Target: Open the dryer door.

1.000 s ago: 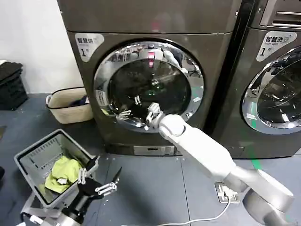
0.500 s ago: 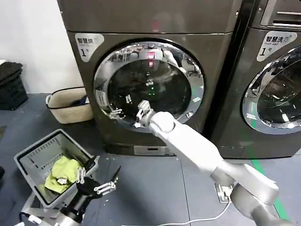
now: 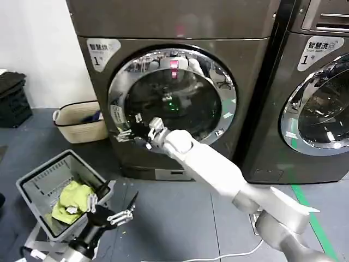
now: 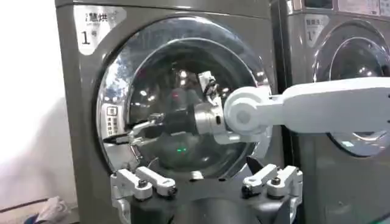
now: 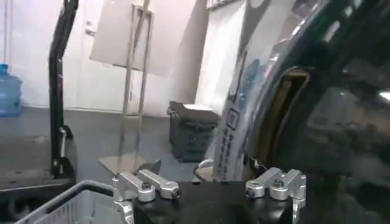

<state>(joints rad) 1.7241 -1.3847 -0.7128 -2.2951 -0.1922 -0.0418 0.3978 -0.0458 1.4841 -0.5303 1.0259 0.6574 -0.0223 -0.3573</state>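
Claw fingers of the right claw [image 3: 130, 126] stand apart at the left edge of the dryer door [image 3: 172, 99], against the chrome ring beside its small white sticker. The door sits shut in the front of the dark grey-brown dryer [image 3: 180, 22] with the corner label [image 3: 103, 52] marked 1. The right arm [image 3: 218, 169] reaches across the glass. Down low, the left claw [image 3: 112, 209] hangs with fingers spread above the floor, next to a grey basket [image 3: 38, 183] holding a yellow-green cloth [image 3: 73, 199].
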